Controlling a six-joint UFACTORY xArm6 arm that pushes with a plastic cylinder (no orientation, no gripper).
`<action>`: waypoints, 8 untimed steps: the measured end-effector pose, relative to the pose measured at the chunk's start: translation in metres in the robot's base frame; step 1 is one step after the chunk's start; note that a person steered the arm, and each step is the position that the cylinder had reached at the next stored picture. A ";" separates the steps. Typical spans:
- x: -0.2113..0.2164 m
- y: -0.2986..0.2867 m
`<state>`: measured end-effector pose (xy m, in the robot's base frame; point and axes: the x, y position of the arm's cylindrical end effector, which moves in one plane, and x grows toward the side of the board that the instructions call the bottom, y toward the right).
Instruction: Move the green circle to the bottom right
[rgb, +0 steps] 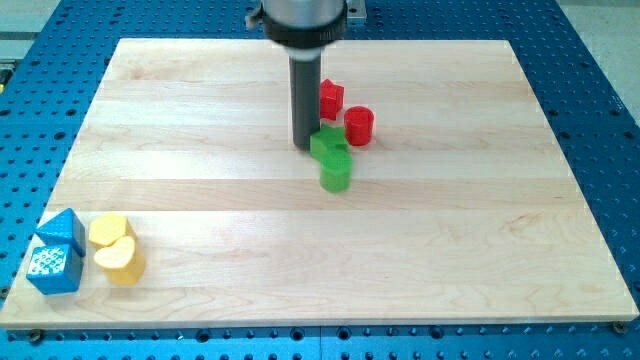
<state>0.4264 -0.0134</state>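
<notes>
The green circle (336, 172) is a short green cylinder near the middle of the wooden board (200, 200), slightly toward the view's top. A second green block (327, 143), of unclear shape, touches it on its upper left. My tip (303, 148) rests on the board just left of that second green block, touching or nearly touching it, and up-left of the green circle. The dark rod rises from there toward the view's top.
A red circle (359, 126) and another red block (331, 98) lie just right of the rod. At the bottom left corner sit two blue blocks (57, 252), a yellow hexagon (108, 230) and a yellow heart (120, 263).
</notes>
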 end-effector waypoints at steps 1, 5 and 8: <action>0.052 0.038; 0.121 0.129; 0.099 0.200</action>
<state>0.5257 0.1868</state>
